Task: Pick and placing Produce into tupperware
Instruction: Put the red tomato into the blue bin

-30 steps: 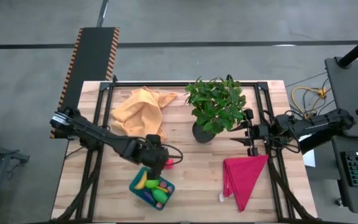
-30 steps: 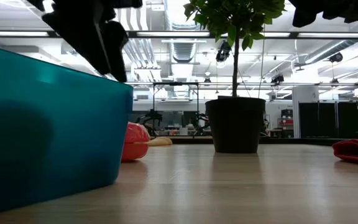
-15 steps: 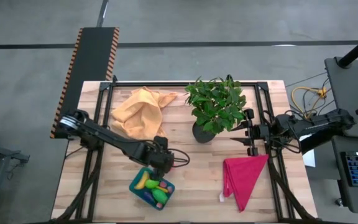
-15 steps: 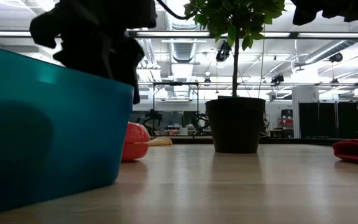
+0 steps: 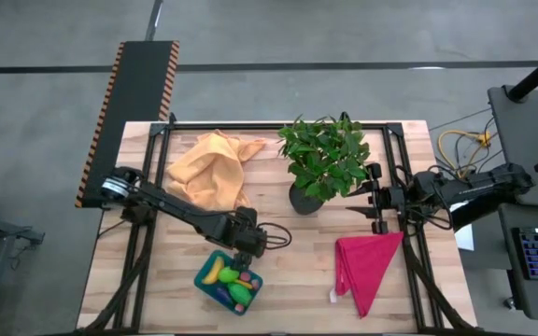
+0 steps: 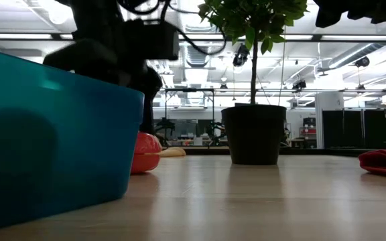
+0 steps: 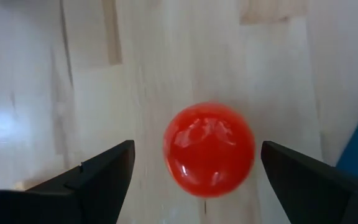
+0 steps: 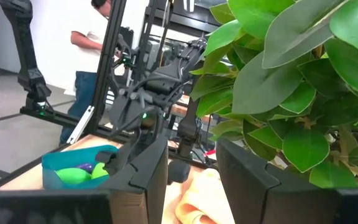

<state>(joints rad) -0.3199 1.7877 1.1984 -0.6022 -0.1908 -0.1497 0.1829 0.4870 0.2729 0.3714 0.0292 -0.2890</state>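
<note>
The left gripper [image 7: 194, 186] hangs over a glossy, round red toy fruit [image 7: 209, 149], perhaps a tomato, lying on the pale wood-plank table [image 5: 297, 257]; its dark fingers [image 7: 98, 174] are spread wide either side, not touching it. The fruit lies just beside the teal-green plastic tub [image 5: 227, 280], a smooth rounded rectangle holding a yellow banana [image 5: 212, 273] and green pieces [image 5: 239, 292]. The right gripper [image 5: 374, 201] waits beside the leafy potted plant [image 5: 320, 163], fingers parted with nothing between them.
</note>
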